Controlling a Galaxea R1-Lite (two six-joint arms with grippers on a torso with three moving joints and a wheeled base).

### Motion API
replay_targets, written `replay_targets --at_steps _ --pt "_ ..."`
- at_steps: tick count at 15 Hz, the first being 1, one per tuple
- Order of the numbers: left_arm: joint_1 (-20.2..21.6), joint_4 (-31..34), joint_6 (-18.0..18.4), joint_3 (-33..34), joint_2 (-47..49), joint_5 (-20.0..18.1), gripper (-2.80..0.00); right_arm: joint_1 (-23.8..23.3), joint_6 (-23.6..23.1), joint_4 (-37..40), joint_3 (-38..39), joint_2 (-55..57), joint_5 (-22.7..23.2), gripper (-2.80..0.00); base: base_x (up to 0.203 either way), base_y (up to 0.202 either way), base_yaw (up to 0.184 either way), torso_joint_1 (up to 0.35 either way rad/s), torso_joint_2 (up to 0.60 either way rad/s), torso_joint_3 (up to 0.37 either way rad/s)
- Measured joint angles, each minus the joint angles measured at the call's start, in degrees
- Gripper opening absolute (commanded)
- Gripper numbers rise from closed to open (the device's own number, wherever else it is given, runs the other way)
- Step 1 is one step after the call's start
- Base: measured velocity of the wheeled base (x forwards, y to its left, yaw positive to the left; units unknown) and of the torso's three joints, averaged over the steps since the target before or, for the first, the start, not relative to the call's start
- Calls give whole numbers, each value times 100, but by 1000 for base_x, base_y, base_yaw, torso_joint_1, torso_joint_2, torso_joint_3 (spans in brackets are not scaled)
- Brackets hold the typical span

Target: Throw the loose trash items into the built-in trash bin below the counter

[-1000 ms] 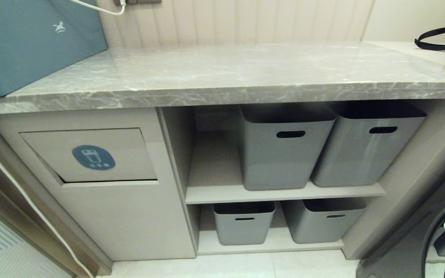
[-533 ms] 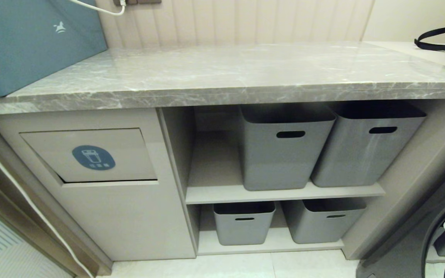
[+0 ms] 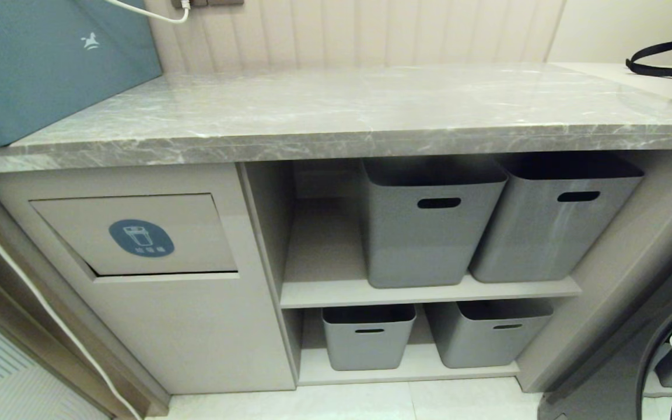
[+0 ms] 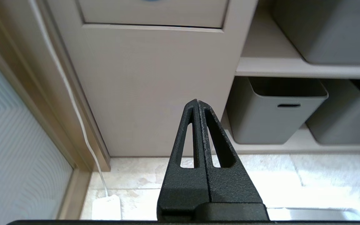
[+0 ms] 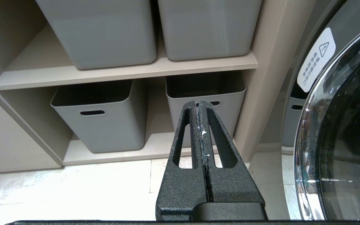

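teal box: big teal-blue box parked at the far left of the counter, white cable running from the wall behind it.

counter: grey veined stone slab, and honestly I can't spot any cardboard scraps on it from my head view.

trash bin: built-in trash bin sits under the counter's left end, beige front, flap looks flush, blue oval sticker with the white bin icon in the middle of it.

my left arm: hanging low in front of the bin cabinet, below the flap, pointing at the plain panel. Not in my head view at all, only the wrist cam gets it.

left gripper: the left gripper has both black fingers pressed flat together, nothing between them. Well short of the cabinet, tiled floor underneath.

cord: thin white cord trails down beside the cabinet's left edge to a white tag on the floor.

shelves: open shelving right of the bin, two grey tubs up top, two smaller ones below, all with handle slots.

my right arm: also low, aimed at the lower shelf near the washer.

right gripper: the right gripper is squeezed together too, empty, tips lined up with the lower right tub but well apart from it.

washer: washing machine door at the far right, white warning label on its rim.

bag: black strap up on the cream surface at the right end.
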Motion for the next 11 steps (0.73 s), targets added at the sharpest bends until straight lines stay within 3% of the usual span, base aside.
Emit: replay_targets --at_steps 11 --pt "0 -106 -104 34 0 57 -280 0 5 8 0 0 -5 -280 0 0 0 0 0 0"
